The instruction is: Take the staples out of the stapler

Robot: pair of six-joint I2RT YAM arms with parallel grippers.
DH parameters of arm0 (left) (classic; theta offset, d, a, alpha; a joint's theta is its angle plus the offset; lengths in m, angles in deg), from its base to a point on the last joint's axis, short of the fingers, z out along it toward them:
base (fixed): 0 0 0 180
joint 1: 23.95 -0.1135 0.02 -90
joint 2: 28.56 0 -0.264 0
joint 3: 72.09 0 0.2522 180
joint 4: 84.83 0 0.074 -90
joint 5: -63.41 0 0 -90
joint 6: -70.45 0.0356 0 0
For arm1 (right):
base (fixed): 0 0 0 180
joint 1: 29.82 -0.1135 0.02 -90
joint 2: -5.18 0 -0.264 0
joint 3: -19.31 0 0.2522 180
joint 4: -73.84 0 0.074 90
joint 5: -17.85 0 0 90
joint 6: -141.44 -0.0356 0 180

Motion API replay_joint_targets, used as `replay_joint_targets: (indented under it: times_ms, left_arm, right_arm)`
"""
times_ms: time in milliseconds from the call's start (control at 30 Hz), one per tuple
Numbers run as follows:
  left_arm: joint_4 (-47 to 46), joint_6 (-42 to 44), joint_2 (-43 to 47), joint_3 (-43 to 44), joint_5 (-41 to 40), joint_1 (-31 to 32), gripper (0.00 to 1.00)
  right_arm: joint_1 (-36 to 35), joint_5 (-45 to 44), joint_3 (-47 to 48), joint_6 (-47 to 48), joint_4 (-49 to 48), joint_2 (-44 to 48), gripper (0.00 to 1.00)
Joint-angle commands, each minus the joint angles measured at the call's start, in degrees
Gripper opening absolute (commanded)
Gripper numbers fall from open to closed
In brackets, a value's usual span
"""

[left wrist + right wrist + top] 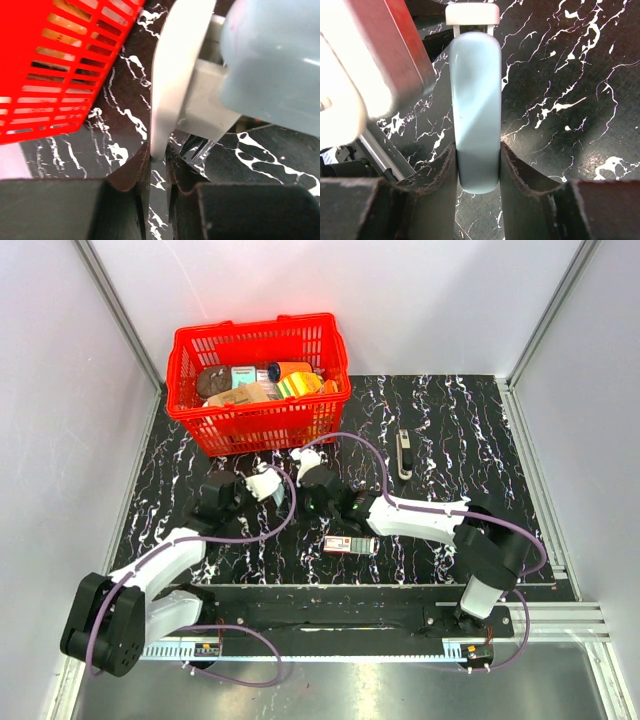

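The slim black stapler (403, 453) with its grey metal channel lies alone on the mat at the back right, away from both grippers. Both grippers hold a pale blue-and-white oblong (268, 484) above the mat's middle. My left gripper (252, 487) is shut on the oblong's thin white plate (172, 75), its fingertips (136, 167) pinching the plate's lower edge. My right gripper (318, 480) is shut on the pale blue body (475, 100), whose near end sits between the pads (517, 167).
A red basket (260, 425) full of small items stands at the back left, close behind the grippers. A small red-green-white box (350, 545) lies on the mat near the front edge, beside the right arm. A blurred red-and-white shape (395, 45) fills the upper left of the right wrist view.
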Motion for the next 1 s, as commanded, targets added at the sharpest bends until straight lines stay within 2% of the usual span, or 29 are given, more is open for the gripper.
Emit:
replay_joint_targets:
  times_ms: [0, 300, 433, 567, 667, 767, 867, 967]
  left_arm:
    - [-12.8, 7.7, 2.7, -3.9, -11.6, 3.0, 0.0]
    - [-20.2, 13.1, 3.5, -8.8, -17.5, 8.2, 0.0]
    - [-7.6, 6.1, 4.3, -3.3, -14.9, 8.6, 0.0]
    - [12.6, -4.2, 4.9, 5.8, -2.7, 8.6, 0.03]
    - [25.0, -7.2, 4.9, 10.7, 13.2, 8.6, 0.09]
    - [31.3, -6.7, 6.6, 11.8, 24.4, 8.5, 0.17]
    - [37.0, -2.8, 9.3, 11.7, 33.2, 8.6, 0.2]
    - [40.9, 1.4, 13.2, 10.9, 40.1, 8.6, 0.27]
  right_arm:
    - [0.8, -1.4, 1.0, 3.0, 0.0, -0.2, 0.0]
    - [0.8, -1.9, 0.3, 2.9, -0.6, -0.5, 0.0]
    - [0.8, -2.0, 1.5, 1.9, -0.8, -0.8, 0.0]
    - [0.8, -3.4, 4.6, -0.2, -0.6, -0.8, 0.0]
    - [0.8, -5.2, 7.0, -1.6, -0.3, -0.5, 0.0]
    - [0.8, -6.9, 8.3, -2.4, -0.6, -0.4, 0.0]
    - [1.0, -7.7, 9.3, -2.4, -0.5, -0.7, 0.0]
    - [1.3, -8.1, 9.7, -2.6, 0.0, -1.3, 0.0]
